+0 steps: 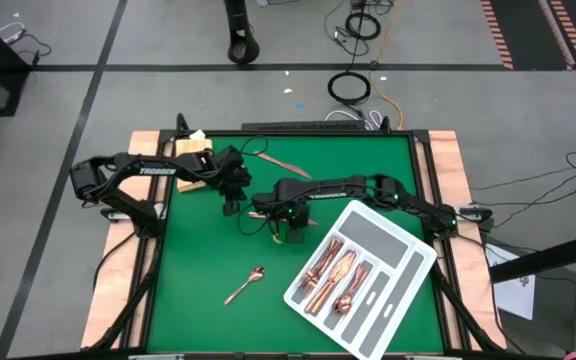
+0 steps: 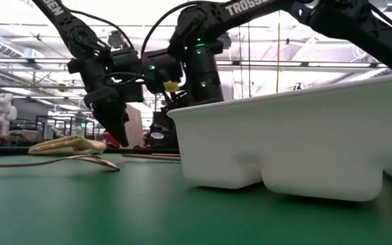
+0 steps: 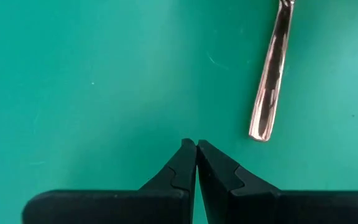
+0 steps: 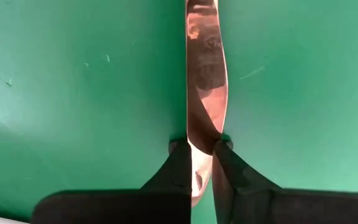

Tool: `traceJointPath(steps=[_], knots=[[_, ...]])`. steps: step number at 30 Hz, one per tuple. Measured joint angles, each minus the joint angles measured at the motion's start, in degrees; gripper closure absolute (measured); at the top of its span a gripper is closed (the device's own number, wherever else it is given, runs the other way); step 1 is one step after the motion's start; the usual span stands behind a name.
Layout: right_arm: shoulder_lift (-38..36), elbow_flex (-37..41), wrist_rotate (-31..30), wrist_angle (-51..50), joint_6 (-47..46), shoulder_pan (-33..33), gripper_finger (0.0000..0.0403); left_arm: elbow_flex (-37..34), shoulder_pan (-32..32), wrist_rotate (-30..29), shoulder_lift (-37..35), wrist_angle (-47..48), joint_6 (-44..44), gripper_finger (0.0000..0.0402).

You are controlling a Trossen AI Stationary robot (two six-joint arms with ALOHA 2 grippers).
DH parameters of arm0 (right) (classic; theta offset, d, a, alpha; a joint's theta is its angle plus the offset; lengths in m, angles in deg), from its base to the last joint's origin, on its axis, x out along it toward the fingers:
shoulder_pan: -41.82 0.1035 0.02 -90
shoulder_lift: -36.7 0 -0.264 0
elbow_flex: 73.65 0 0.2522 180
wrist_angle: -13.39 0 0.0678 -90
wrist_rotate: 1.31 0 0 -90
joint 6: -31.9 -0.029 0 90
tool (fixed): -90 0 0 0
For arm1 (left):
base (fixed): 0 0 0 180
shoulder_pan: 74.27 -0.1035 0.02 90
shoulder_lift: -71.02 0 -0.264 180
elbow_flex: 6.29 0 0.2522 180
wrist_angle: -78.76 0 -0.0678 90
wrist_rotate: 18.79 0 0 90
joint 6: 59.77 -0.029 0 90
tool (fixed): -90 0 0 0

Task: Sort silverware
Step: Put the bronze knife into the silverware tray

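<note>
My right gripper points down at mid-table, left of the white divided tray, and is shut at a copper knife. My left gripper is shut and empty. It hovers just beside the handle end of a copper piece lying flat on the green mat. A copper spoon lies alone nearer the front edge, and its bowl rests on the mat. Several copper pieces lie in the tray. Another piece lies near the far edge. My right gripper has its two fingers shut together at the knife's blade. The fingers come from above, pointing down, and lie across the knife. Whether the knife is off the mat I cannot tell.
The folded yellow cloth lies at the far left corner. The tray sits slanted on the table's right front part and hides the right gripper's tips in the low view. Open green mat stretches along the front left.
</note>
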Motion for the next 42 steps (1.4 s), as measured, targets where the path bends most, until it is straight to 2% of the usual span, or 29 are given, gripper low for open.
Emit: traceJointPath(steps=[7,14,18,24,26,28,30,36,42], knots=[[0.6,-5.9,-2.3,-4.1,-0.3,0.1,0.0399,0.0,-0.2,-0.9,0.0,0.7,-0.3,0.038],[0.6,-8.3,-2.8,-5.3,-0.5,0.2,0.0401,0.0,-0.3,-1.0,0.0,1.2,-0.2,0.038],[0.5,-8.9,-7.1,-6.8,-1.9,0.1,0.0402,0.3,-0.3,-1.0,0.0,2.0,0.0,0.038],[-0.7,-8.9,-8.7,-9.0,-1.1,-0.3,0.0368,2.5,-0.4,-0.2,-4.1,8.6,-1.6,0.038],[-1.4,-9.0,-8.8,-8.6,-0.6,-0.4,0.0354,2.7,-0.6,2.2,-6.1,9.4,-1.3,0.038],[-2.0,-9.0,-8.8,-8.6,-0.5,-0.7,0.0342,2.1,-0.7,9.0,-7.8,8.6,-0.2,0.038],[-2.4,-9.0,-9.3,-8.7,-0.5,-1.2,0.0333,1.3,0.0,11.4,-7.9,8.5,0.2,0.038],[-3.6,-9.0,-10.3,-8.9,0.0,-2.3,0.0323,-1.9,4.5,10.8,-7.4,6.5,2.2,0.038],[-5.0,-9.0,-10.1,-9.3,0.5,-2.9,0.0323,-5.5,7.8,3.8,-7.4,-1.9,5.3,0.038]])
